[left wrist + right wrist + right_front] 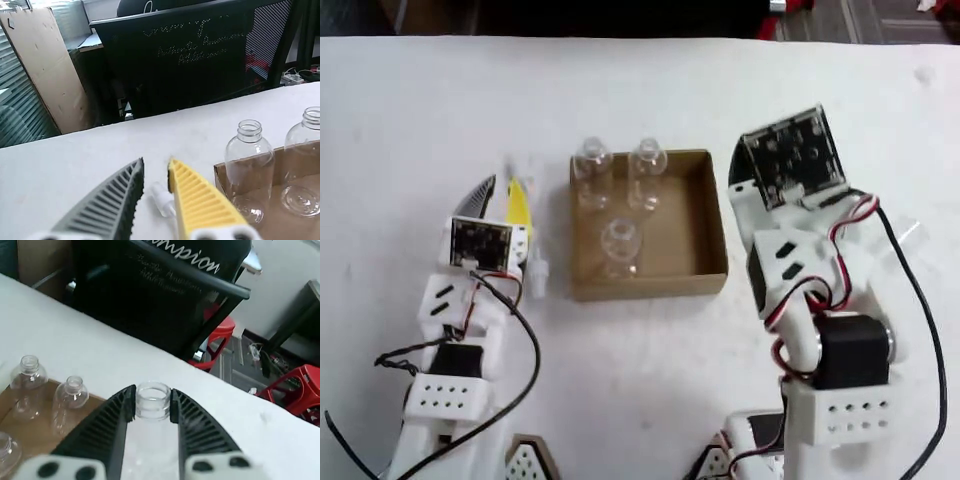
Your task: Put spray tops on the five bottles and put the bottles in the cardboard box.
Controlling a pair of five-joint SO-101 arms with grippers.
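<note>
With the right claw (151,402) clamped on the neck of a bottle (152,390), that claw should carry it to the cardboard box while the left claw (156,167) stays parted.

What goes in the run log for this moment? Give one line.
left gripper: open, by spray top on table | right gripper: shut on bottle, at neck | cardboard box: three bottles inside, no tops
</note>
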